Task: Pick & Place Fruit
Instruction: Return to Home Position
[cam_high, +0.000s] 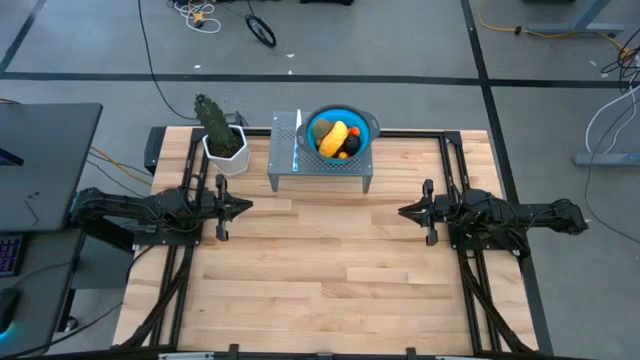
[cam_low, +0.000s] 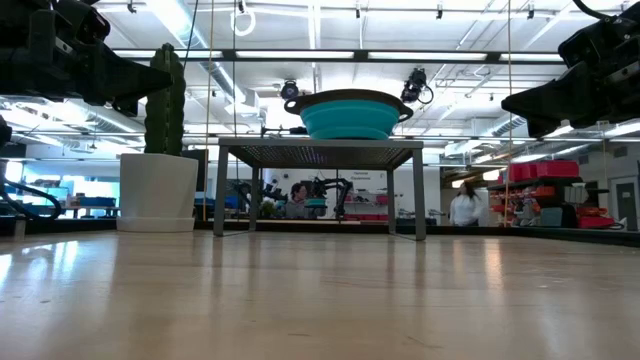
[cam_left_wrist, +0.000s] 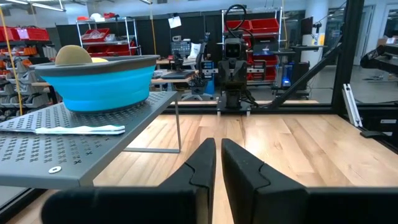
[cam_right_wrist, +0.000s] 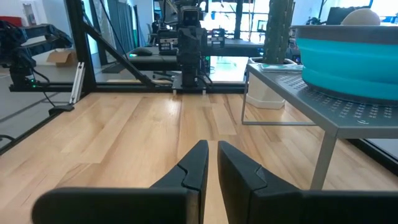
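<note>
Left claw (cam_left_wrist: 219, 148), right claw (cam_right_wrist: 212, 148): seemingly closed.

The light wooden plank table (cam_high: 330, 270) carries a grey perforated metal shelf (cam_high: 330, 166) near its far edge, with a white cactus pot (cam_high: 226, 152) just beside it. The shelf bears a blue strainer bowl (cam_high: 366, 128) and a thin silver-and-blue knife (cam_high: 298, 138).

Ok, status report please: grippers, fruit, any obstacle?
Left gripper shut, empty; right gripper same. Fruit in blue bowl on shelf. Nothing in the way.
</note>
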